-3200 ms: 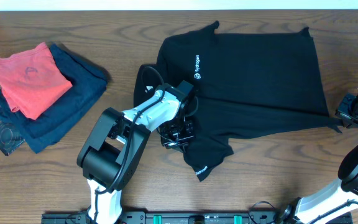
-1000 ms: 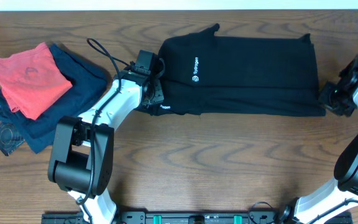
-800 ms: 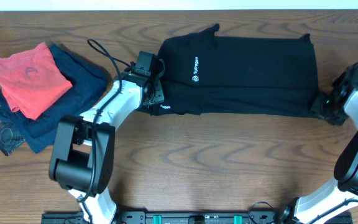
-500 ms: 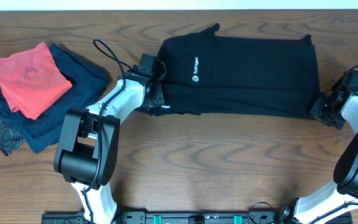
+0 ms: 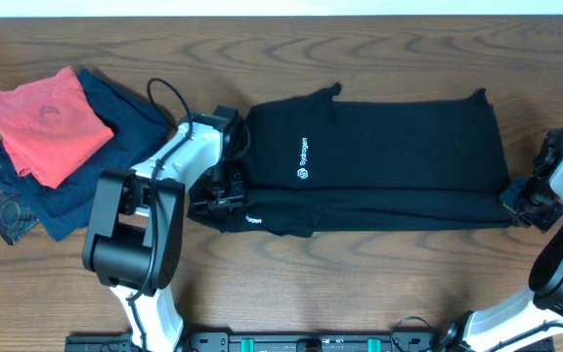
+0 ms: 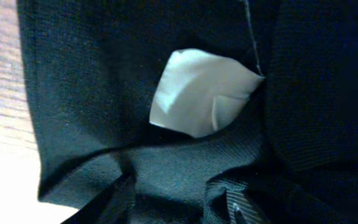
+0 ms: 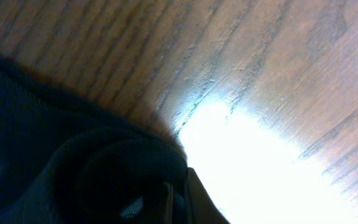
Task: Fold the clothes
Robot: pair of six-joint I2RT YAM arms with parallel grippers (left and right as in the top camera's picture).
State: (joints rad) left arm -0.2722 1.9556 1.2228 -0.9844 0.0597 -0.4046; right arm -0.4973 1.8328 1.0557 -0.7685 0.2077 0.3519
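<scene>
At the left end of the counter [image 5: 360,284], a coral-red garment [image 5: 42,122] lies folded on a navy garment [image 5: 125,137]. Next, the left end effector [image 5: 225,196] is opening at the left edge of the black T-shirt [image 5: 399,156], its wrist view showing the white label [image 6: 201,93]. The shirt lies flat mid-counter as a long folded band, logo [image 5: 304,166] up. The right end effector [image 5: 518,198] pinches the shirt's lower right corner.

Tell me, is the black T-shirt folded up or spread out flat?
Partly folded. The black T-shirt lies as one long band, its lower edge doubled over itself.
</scene>
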